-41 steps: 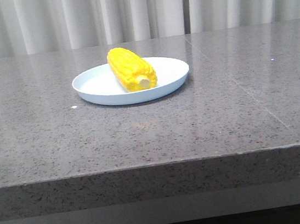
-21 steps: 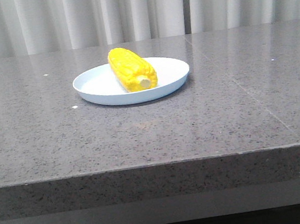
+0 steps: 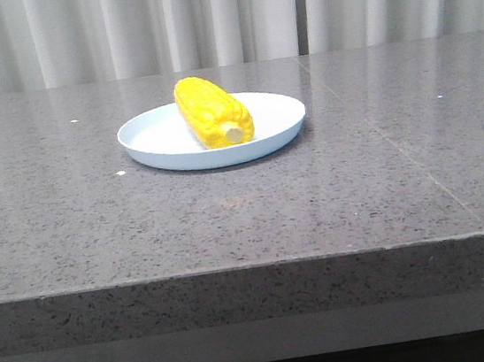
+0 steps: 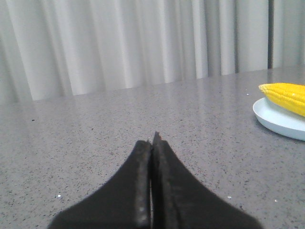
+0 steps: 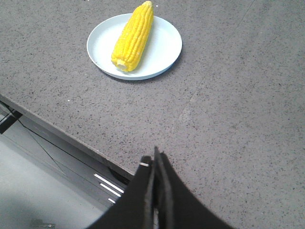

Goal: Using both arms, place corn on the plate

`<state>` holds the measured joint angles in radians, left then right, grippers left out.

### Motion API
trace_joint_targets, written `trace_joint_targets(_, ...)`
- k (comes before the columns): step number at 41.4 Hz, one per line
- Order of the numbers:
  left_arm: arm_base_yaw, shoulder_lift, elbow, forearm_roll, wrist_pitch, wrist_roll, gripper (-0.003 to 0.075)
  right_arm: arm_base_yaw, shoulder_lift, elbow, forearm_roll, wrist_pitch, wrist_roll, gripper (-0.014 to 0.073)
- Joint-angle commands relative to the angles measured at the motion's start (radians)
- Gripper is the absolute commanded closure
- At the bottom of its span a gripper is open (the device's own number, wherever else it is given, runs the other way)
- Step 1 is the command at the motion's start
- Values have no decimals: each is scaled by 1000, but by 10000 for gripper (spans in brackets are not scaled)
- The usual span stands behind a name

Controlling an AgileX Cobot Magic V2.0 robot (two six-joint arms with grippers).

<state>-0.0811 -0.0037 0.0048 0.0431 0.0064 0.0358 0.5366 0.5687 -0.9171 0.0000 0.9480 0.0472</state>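
We record a grey speckled stone table (image 3: 230, 227) with a polished, reflective top, a thick front edge and a seam line running across its right part. Behind it hang pale pleated curtains (image 3: 115, 28), evenly lit, with one dark vertical gap (image 3: 300, 4).

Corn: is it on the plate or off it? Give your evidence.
On. The corn lies lengthwise inside the plate, pale stub end toward the front view's camera; neither tool touches it.

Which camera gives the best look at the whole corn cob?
The right wrist view: the corn shows full length from above on the plate. The front view foreshortens it, stub end forward; the left wrist view catches only one end.
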Motion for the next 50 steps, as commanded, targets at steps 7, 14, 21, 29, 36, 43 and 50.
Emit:
trace_joint_targets(7, 16, -22, 5, 13, -81, -70, 740, -2, 2, -24, -17, -68, -8, 661)
trace_joint_targets(14, 16, -22, 5, 13, -81, -96, 740, -2, 2, -24, -17, -68, -8, 661)
trace_joint_targets(21, 16, -22, 5, 13, -82, -96, 741, -2, 2, -24, -17, -68, -8, 661)
trace_joint_targets(29, 28, -22, 5, 13, -82, -96, 740, -2, 2, -24, -17, -68, -8, 661)
trace_joint_targets(36, 63, -22, 5, 13, -82, -96, 740, -2, 2, -24, -17, -68, -8, 661)
trace_joint_targets(43, 69, -20, 5, 13, -82, -96, 740, -2, 2, -24, -17, -68, -8, 661)
trace_joint_targets(50, 69, -19, 5, 13, -82, -96, 740, -2, 2, -24, -17, -68, -8, 661)
